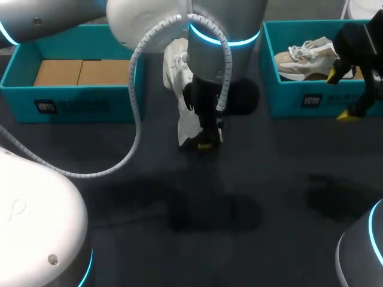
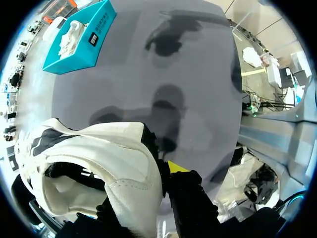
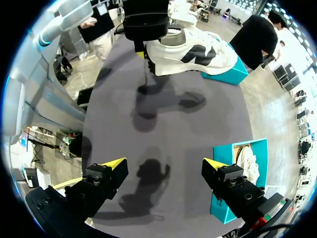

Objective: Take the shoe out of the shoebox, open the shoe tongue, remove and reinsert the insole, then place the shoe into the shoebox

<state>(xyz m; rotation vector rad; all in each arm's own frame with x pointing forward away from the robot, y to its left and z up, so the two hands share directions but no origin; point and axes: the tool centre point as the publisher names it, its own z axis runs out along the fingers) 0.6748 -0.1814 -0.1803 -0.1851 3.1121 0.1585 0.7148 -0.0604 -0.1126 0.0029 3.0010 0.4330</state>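
Looming closest, the white left arm (image 1: 218, 36) hangs between an open teal shoebox (image 1: 72, 106) and a second, filled box (image 1: 290, 98), left gripper (image 1: 205, 142) clamped on the white shoe's (image 1: 176, 72) rim above the table (image 1: 269, 179), right gripper (image 3: 163, 166) spread and empty; so thin a pinch risks the shoe twisting loose.

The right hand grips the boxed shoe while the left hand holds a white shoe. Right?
No. The right hand is open and empty, as the right wrist view shows; the left hand does hold the white shoe.
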